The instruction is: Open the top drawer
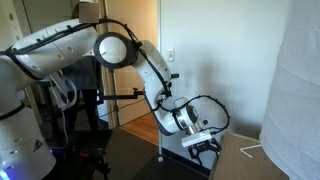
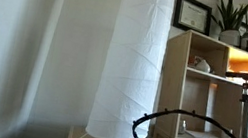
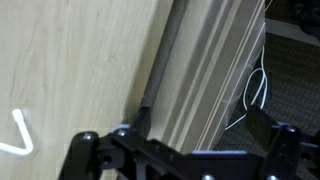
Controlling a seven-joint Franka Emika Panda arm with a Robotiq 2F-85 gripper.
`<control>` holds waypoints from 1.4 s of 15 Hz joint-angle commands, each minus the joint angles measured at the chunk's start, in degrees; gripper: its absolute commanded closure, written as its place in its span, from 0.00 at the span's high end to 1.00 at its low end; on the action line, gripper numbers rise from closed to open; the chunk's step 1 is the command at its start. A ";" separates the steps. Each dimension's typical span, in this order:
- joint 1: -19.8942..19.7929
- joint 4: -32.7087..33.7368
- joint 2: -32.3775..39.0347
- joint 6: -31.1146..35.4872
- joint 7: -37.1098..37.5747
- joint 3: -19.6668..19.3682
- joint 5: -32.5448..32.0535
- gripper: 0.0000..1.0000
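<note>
**Carpeted room corner: status at the wood cabinet [image 1: 268,160]**

Pale walls, a doorway [image 1: 148,20] and a wall switch [image 1: 170,55] behind the work area in an exterior view. Shows a tall white paper lamp [image 2: 135,61] at centre in an exterior view, with a wooden shelf unit [image 2: 187,85] just beside it. Carries potted plants [image 2: 239,17] on the shelf top, next to a framed picture [image 2: 191,11] on the wall.

Reaches down from the left with the white arm [image 1: 115,48]. Ends low at the gripper [image 1: 203,142], near the front edge of the light wood cabinet. Trails a black cable [image 2: 182,114] in a loop above the wrist.

Looks down, in the wrist view, on the cabinet top, with a white hooked piece [image 3: 20,135] lying on it at lower left. Locates the drawer [image 3: 205,70] as stepped wood edges running diagonally just beside that top, with a dark seam between the two. Cannot tell how far out it stands. Shows carpet [image 3: 295,100] and a white cord [image 3: 258,90] beyond the wood at right.

Sets the fingers [image 3: 85,150] wide apart, one at each lower corner of the wrist view, straddling the seam and the drawer edge. Cannot tell whether either finger touches the wood.
</note>
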 commanded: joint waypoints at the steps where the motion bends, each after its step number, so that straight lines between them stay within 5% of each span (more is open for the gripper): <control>1: -0.66 0.28 0.08 -0.52 0.08 0.90 -0.65 1.00; 11: 0.10 -0.97 -0.67 -3.21 -1.06 3.65 0.10 1.00; 21: 3.45 -0.42 0.63 -3.76 10.54 -0.73 -4.06 1.00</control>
